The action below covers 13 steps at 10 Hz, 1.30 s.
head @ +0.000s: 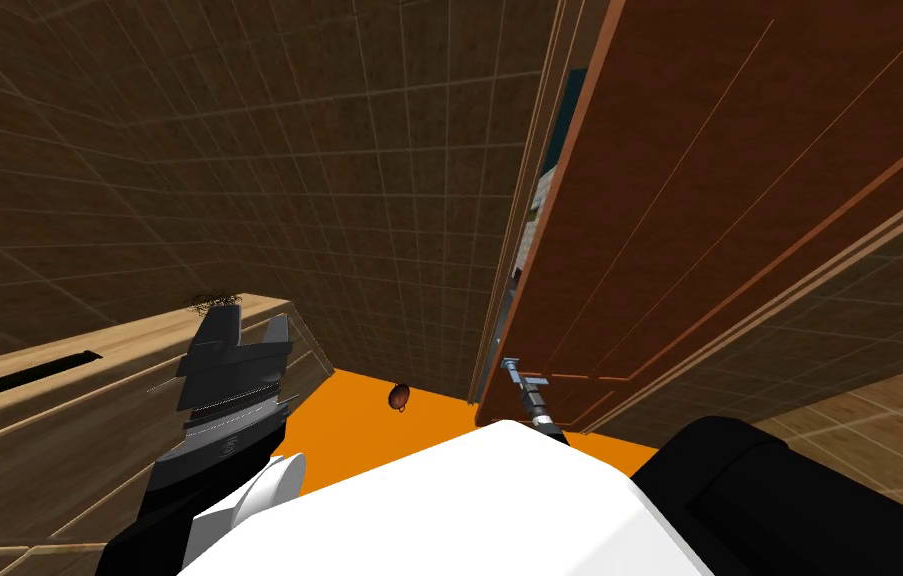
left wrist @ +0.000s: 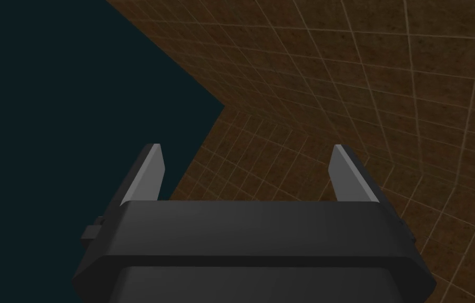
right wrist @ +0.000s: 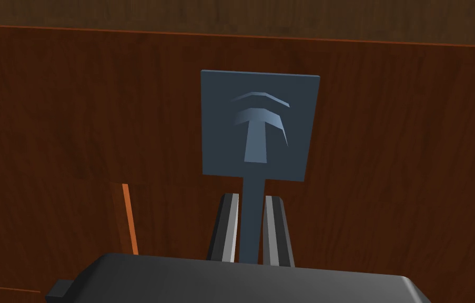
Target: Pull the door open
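Though part-hidden, handle in right tool

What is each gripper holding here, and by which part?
The right gripper is shut on the blue-grey door handle, clamping its thin lever bar; the open left gripper holds nothing.

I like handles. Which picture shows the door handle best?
Right wrist view: the door handle is big, its bar between the jaws of the right gripper. Head view shows it tiny. Left wrist view faces a tiled wall.
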{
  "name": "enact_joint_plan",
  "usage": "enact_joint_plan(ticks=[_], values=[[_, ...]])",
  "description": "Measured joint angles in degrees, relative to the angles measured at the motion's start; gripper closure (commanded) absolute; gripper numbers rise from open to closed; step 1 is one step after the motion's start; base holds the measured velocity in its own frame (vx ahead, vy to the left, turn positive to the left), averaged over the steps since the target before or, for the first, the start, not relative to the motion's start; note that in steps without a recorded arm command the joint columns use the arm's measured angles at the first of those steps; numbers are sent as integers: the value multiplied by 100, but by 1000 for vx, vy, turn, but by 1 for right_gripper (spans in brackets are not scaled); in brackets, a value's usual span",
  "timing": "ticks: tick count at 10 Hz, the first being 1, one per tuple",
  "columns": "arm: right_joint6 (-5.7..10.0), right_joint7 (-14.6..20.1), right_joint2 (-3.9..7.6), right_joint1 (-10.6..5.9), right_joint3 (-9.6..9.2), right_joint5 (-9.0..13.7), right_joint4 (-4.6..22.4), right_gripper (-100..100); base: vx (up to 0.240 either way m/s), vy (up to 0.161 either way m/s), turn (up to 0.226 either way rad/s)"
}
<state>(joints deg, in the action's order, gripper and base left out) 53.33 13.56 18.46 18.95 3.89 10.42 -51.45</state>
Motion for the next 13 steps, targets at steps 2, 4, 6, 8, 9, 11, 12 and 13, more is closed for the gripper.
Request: enact_joint_plan(ticks=[2,4,6,8,9,11,12,13], values=[[116,94,64,84,-104,-51,4,100,-156,-24,60],[158,130,94,141,-141,-66,20,100,-173,-24,176],[356,218,167,157,-207,-94,113,100,-247,-52,130],[465,282,219,277,-290,-132,83,100,-208,-42,142],[573,323,251,303,-327,-148,159,100,-241,-32,175],[776,423,350,365,-389,-173,257,100,-176,-5,80],[790,434,348,378,-403,-180,278,100,-120,-13,-21],[743,430,377,323,-485,-133,281,100,-158,-21,3]])
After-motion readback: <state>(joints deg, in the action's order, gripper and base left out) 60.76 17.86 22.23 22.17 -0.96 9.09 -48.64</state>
